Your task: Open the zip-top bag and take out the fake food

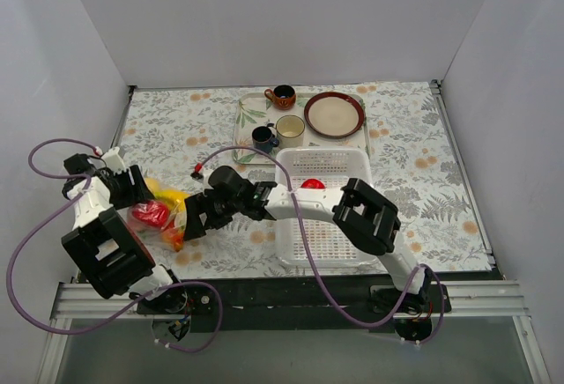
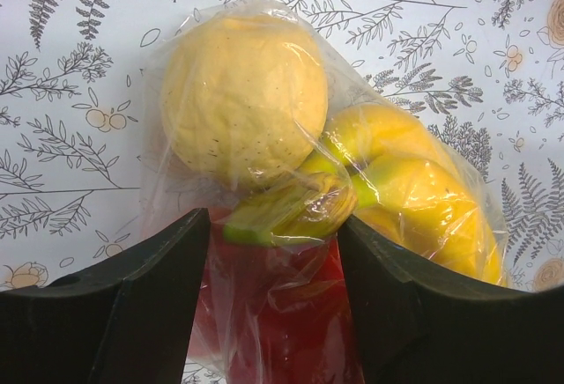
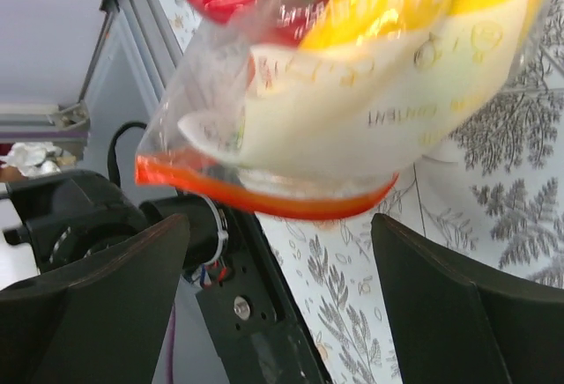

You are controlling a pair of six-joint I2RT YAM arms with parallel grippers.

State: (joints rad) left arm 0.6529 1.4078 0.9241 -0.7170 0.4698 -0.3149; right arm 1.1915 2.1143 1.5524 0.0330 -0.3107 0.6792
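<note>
At the near-left of the bench (image 1: 414, 137), I see the left hand (image 2: 273, 221) closed on the zip-top bag (image 2: 176, 67). Its two black fingers (image 2: 132, 313) press the clear plastic from both sides at a medium gap. A red piece (image 2: 282, 322) of the fake food fills the space between them. Beyond the fingertips, the bag holds a yellow round fruit (image 2: 242, 93) and, touching it on the right of the left wrist view, a banana bunch (image 2: 414, 190). All three pieces are inside the plastic.

The right arm reaches across to the left, so the right hand (image 3: 280, 221) faces the other end of the bag. This hand stands wide and holds nothing. In the right wrist view, the red-orange zip strip (image 3: 264, 199) sits between the two fingers and apart from both. A white label shows through the plastic just behind the strip. I cannot tell whether the strip is sealed.

Farther in, right of the bag, a white slotted basket (image 1: 348, 159) stands on the bench. It contains one red round fruit (image 1: 311, 183) at its far end.

At the far side, a tray (image 1: 242, 107) carries a brown cup (image 1: 282, 96), a blue cup (image 1: 263, 137) and a cream cup (image 1: 289, 129). A brown-rimmed plate (image 1: 334, 114) sits just beside them to the right.
</note>
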